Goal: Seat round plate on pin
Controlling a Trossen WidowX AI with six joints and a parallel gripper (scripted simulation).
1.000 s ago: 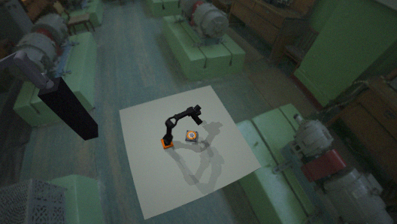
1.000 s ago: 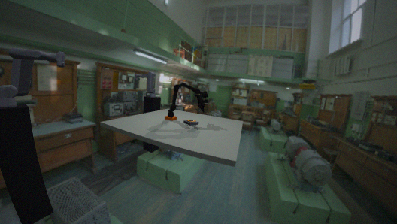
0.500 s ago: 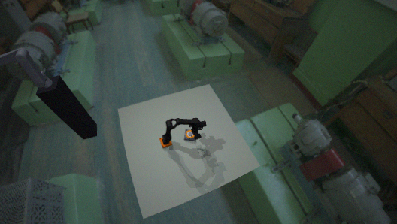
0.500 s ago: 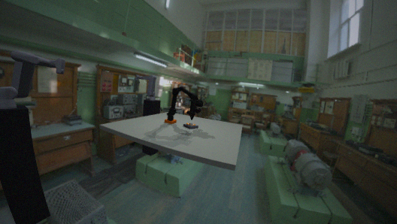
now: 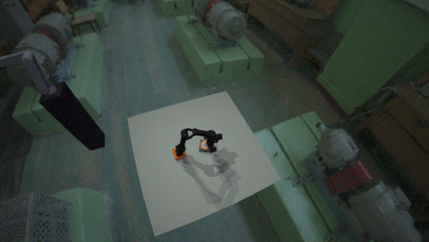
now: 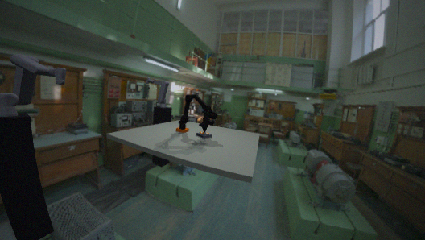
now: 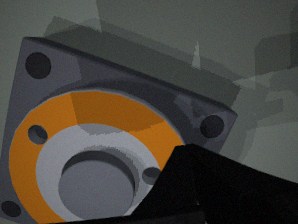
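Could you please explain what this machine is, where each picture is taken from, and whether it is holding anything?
It is a small black robot arm bolted by an orange foot to a pale table in a workshop. One picture looks down from above, one from across the room, and one from a camera on the arm's wrist. On the table lies a grey square base with a round orange and grey plate on its post. The gripper is shut, holds nothing and sits close over the plate; whether it touches it cannot be told.
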